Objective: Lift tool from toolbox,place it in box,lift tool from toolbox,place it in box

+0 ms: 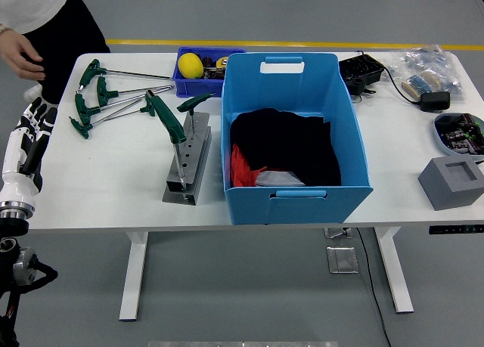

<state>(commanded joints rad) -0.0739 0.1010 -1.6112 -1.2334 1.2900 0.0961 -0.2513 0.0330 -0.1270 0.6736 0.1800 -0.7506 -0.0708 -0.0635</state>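
A grey metal tool rack stands on the white table left of the big blue box. Two green T-handle wrenches sit in it: one leaning at the front, one at the back. Several more green-handled wrenches lie loose on the table at the back left. The blue box holds black and red cloth. My left hand hangs beyond the table's left edge, fingers relaxed and holding nothing. My right arm is out of view.
A person stands at the far left, one hand near the table corner. A small blue bin with a yellow object sits behind the box. A black device, bagged parts, a round tray and a grey foam block occupy the right side.
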